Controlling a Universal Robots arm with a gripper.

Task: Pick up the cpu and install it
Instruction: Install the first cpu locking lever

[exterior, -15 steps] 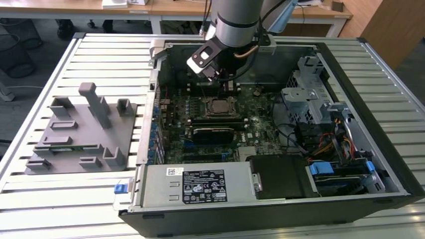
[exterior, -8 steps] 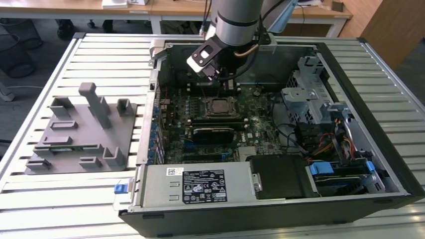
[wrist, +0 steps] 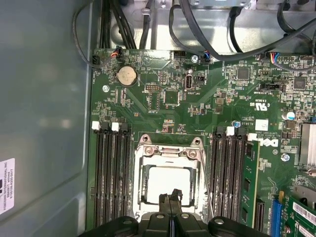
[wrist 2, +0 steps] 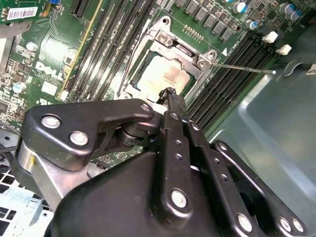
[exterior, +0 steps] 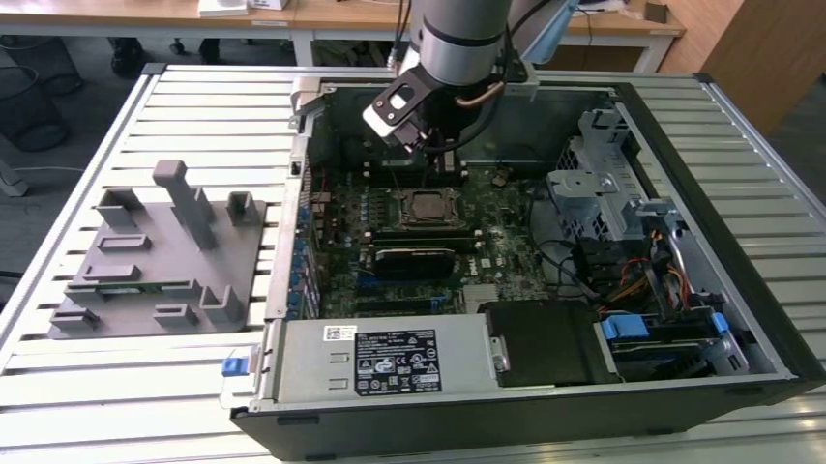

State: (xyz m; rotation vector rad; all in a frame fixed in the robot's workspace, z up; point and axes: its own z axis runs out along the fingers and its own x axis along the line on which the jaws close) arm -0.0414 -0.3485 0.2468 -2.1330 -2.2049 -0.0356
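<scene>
The cpu lies flat in the motherboard socket, its pale silver lid showing through the metal retention frame. In the second wrist view the cpu sits just beyond my fingertips. My gripper hangs a little above the socket's edge, shut, its two black fingers pressed together with nothing between them. In the exterior view the gripper is inside the open computer case, just behind the socket. A thin socket lever juts out sideways from the frame.
Memory slots flank the socket on both sides. An upright circuit card sits in front of the socket, with the power supply nearer still. A drive cage and cables fill the case's right. A grey fixture plate lies at the exterior view's left.
</scene>
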